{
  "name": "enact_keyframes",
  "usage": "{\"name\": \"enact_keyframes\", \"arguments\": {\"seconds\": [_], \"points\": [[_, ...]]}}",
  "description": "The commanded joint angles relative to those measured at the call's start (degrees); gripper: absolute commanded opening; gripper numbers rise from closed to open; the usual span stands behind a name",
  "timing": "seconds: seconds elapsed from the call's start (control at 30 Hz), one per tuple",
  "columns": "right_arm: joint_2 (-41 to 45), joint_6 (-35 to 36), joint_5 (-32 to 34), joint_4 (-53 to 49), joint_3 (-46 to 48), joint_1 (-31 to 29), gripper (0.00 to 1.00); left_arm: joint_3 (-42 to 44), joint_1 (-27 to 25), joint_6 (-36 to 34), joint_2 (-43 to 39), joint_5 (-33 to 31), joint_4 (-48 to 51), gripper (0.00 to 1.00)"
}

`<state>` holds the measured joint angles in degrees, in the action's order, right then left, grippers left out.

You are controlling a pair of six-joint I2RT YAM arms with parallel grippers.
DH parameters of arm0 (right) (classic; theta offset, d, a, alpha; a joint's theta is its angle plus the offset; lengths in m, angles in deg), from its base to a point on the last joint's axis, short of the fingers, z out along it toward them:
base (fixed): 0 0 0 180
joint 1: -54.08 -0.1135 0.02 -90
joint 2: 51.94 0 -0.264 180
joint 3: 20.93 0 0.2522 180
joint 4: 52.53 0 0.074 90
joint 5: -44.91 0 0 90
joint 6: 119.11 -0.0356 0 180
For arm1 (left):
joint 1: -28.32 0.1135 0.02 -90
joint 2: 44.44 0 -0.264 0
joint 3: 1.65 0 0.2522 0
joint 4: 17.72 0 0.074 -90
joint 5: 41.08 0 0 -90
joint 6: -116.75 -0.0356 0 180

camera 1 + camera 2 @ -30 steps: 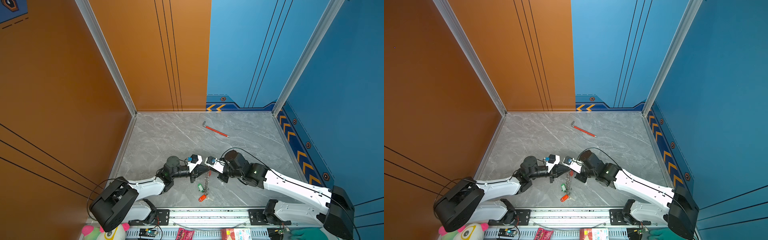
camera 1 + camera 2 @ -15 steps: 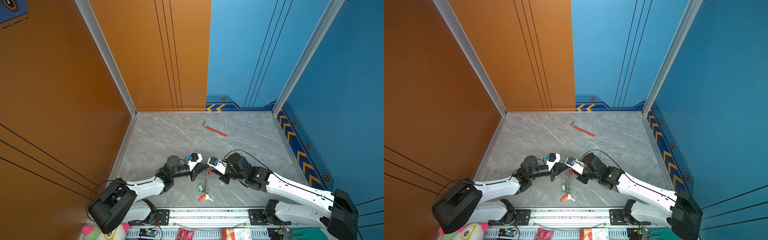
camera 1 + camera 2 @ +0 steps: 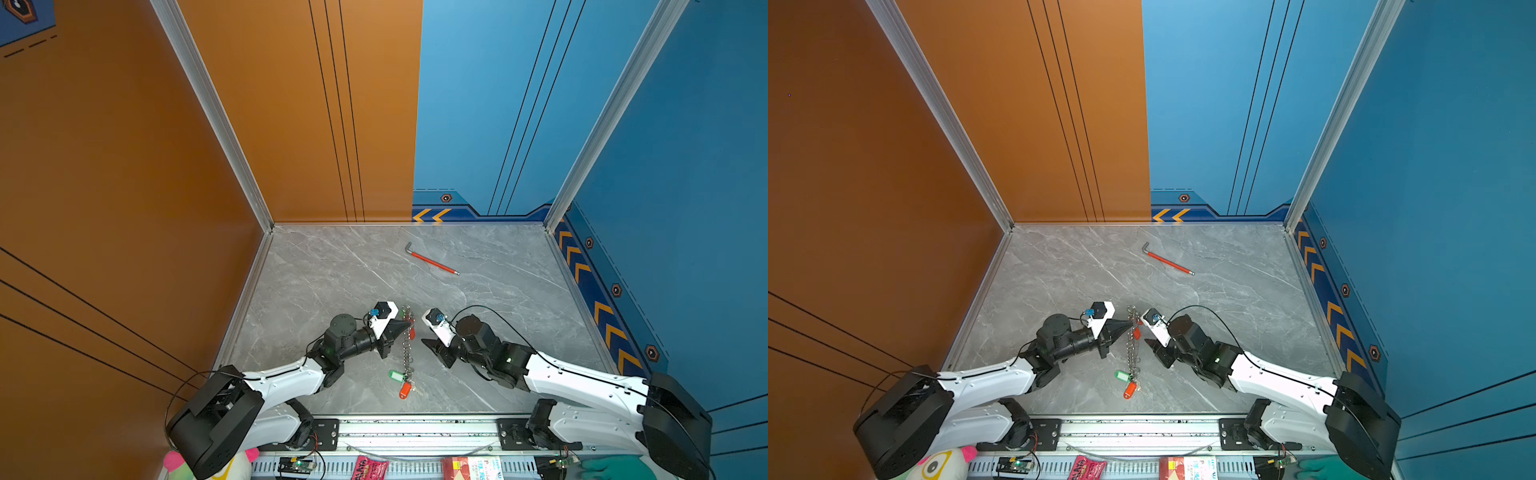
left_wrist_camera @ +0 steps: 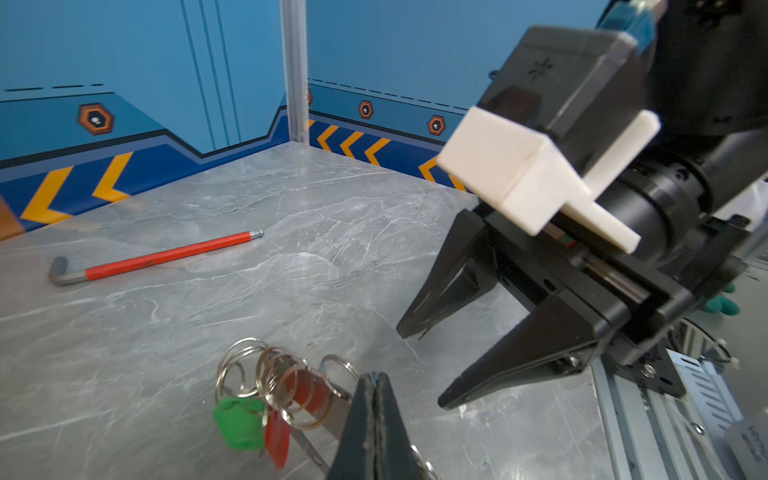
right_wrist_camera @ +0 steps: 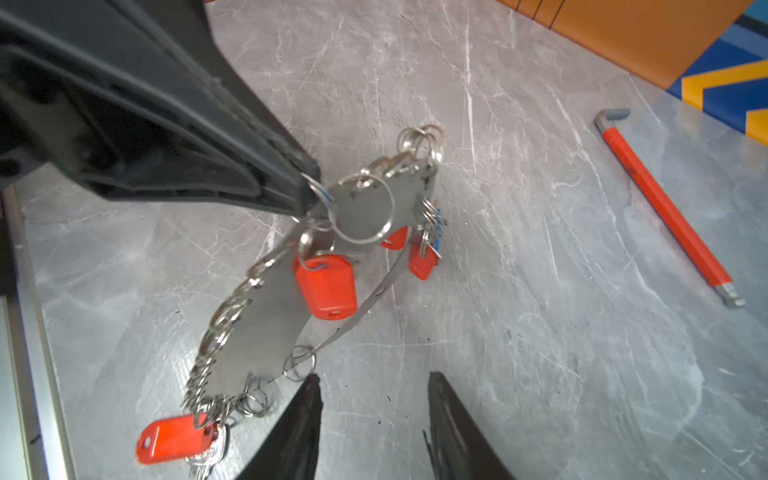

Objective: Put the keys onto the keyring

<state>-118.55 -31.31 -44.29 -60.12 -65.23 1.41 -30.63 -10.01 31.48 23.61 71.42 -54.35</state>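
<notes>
Near edge of the table [image 3: 324, 270]: two keys lie flat, orange tag [image 3: 405, 390] nearest, green tag [image 3: 397, 375] just beyond and a bit left. Both are ringed onto the near end of the keyring [image 5: 257, 316].

The keyring stands on edge mid-table, running near-to-far (edge-on in both top views, so it reads as a line of chain). More orange tags hang from it farther along. A bit of blue shows by its far end in the R wrist view.

L gripper [image 3: 409, 326]: fingers pressed together, tips clamped on the keyring by a wire ring at its upper rim, toward the far end. The L arm comes in low from near-left, forearm roughly level, gripper pointing right.

R gripper [image 3: 424, 330]: fingers apart w/ a moderate gap, holding nothing, touching nothing. Its tips sit just right of the keyring, aimed left at it, facing the L gripper w/ the keyring between. In the R wrist view a small rim ring is just off one finger [image 5: 307, 415]. The R arm reaches in low from near-right.

Far mid-table: wrench [image 3: 432, 262], red sleeve, lying flat, bent end to the left, well apart from both grippers.
</notes>
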Motion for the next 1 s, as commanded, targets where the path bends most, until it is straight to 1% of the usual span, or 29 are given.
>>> {"name": "enact_keyframes", "arguments": {"seconds": [0.0, 0.07, 0.13, 0.23, 0.33, 0.47, 0.6, 0.67, 0.73, 0.97], "points": [[-3.33, -8.37, 3.58, 2.5, -1.28, 0.45, 0.43, 4.16, 0.18, 6.43, -3.31, -11.49, 0.22, 0.0], [-5.84, -8.87, 3.2, 2.7, -2.32, 0.71, 0.43, 5.82, 0.18, 8.98, -6.27, -16.7, 4.69, 0.0], [-8.36, -8.85, 2.84, 1.81, -4.05, 0.72, 0.42, 6.21, 0.27, 11.22, -10.35, -20.18, 12.15, 0.0], [-12.18, -8.92, 2.34, -2.32, -8.21, 0.9, 0.41, 5.91, 0.2, 15.57, -16.79, -26.08, 24.78, 0.0], [-15.64, -10.33, 1.57, -5.49, -11.77, 1.48, 0.41, 6.95, 0.18, 18.09, -21.44, -28.19, 31.23, 0.0], [-20.55, -14.07, -2.94, -9.77, -16.66, 3.32, 0.44, 8.97, 0.27, 21.95, -24.76, -31.42, 36.69, 0.0], [-25.18, -14.53, -7.15, -15.02, -21.3, 3.89, 0.48, 10.07, 0.39, 23.34, -25.42, -32.1, 37.91, 0.0], [-26.97, -14.18, -7.26, -16.64, -22.79, 3.51, 0.52, 10.03, 0.37, 22.93, -25.83, -31.99, 37.76, 0.0], [-28.47, -13.9, -7.25, -17.71, -23.7, 3.19, 0.54, 9.65, 0.37, 22.1, -26.33, -31.7, 37.4, 0.0], [-32.09, -13.37, -10.76, -19.1, -25.85, 2.57, 0.56, 6.33, 0.4, 19.86, -28.66, -25.91, 35.62, 0.0]]}}
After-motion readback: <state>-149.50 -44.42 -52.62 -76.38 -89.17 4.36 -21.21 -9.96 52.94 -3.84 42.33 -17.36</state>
